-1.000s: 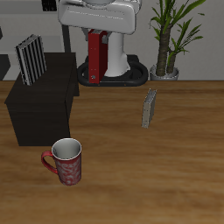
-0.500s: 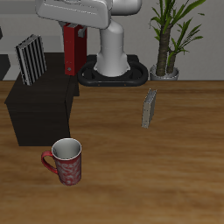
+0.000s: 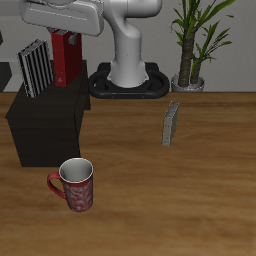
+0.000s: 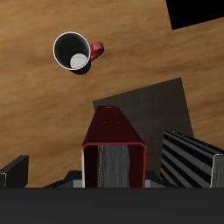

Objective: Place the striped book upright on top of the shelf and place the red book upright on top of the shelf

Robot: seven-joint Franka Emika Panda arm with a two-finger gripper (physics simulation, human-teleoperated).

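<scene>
The big brown table (image 3: pixel 150 190) is showing wood grain all over. At about nine o'clock on it, a low black shelf (image 3: pixel 45 125) is sitting, boxy and dull with a flat top. The white robot arm (image 3: pixel 130 45) is reaching over that shelf. Its gripper (image 3: pixel 65 35) is pinching the red book (image 3: pixel 66 60) by its upper end, so the book is hanging upright over the shelf's back part; whether it is touching the top cannot be told. The striped book (image 3: pixel 34 68) is standing upright on the shelf top just beside the red book, toward nine o'clock, with a thin gap between them. In front of both books, the shelf top is lying bare. A round red mug (image 3: pixel 75 185) is standing at seven o'clock, near the table's front edge. A small grey book (image 3: pixel 172 123) is standing upright at about two o'clock, well apart from the shelf. A green plant (image 3: pixel 195 40) is standing at one o'clock.
</scene>
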